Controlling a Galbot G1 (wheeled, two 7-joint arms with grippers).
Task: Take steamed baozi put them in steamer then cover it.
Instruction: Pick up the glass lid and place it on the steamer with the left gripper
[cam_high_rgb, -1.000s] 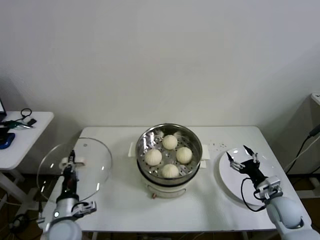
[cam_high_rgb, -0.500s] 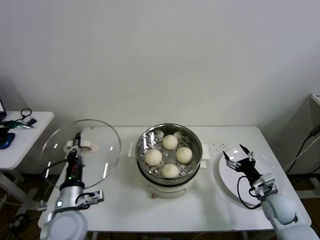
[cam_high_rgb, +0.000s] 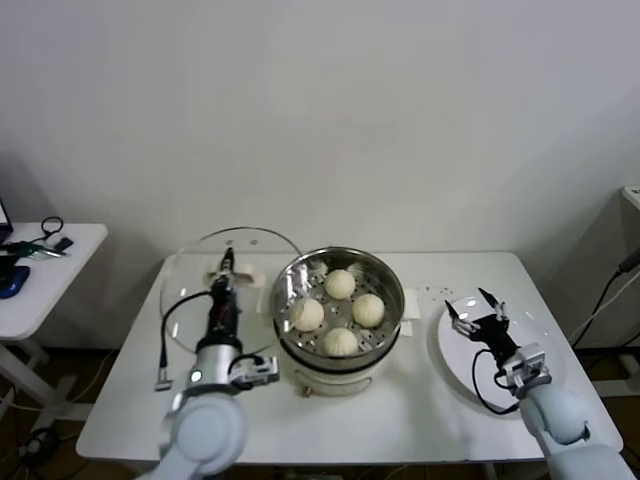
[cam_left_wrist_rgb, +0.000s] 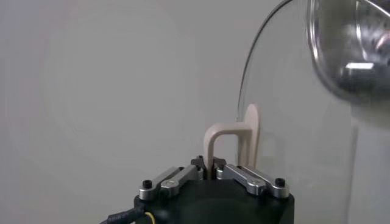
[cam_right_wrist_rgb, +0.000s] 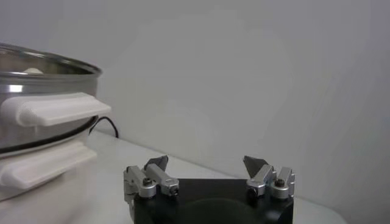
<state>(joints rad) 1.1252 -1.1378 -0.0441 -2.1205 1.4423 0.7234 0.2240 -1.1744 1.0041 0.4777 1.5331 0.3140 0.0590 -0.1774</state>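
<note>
Steamer (cam_high_rgb: 339, 310) on white table (cam_high_rgb: 420, 400), plain white wall (cam_high_rgb: 330, 110) behind.

Right gripper (cam_right_wrist_rgb: 210, 165) jaws spread wide, empty — steamer (cam_right_wrist_rgb: 36, 112) nearby.

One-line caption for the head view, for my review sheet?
Left gripper carries the glass lid toward the steamer holding four baozi; right gripper open over the plate.

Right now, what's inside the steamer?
Four steamed baozi sit on the perforated tray inside the open steamer. Below the tray is hidden. The left gripper holds the glass lid beside it, not over it.
</note>
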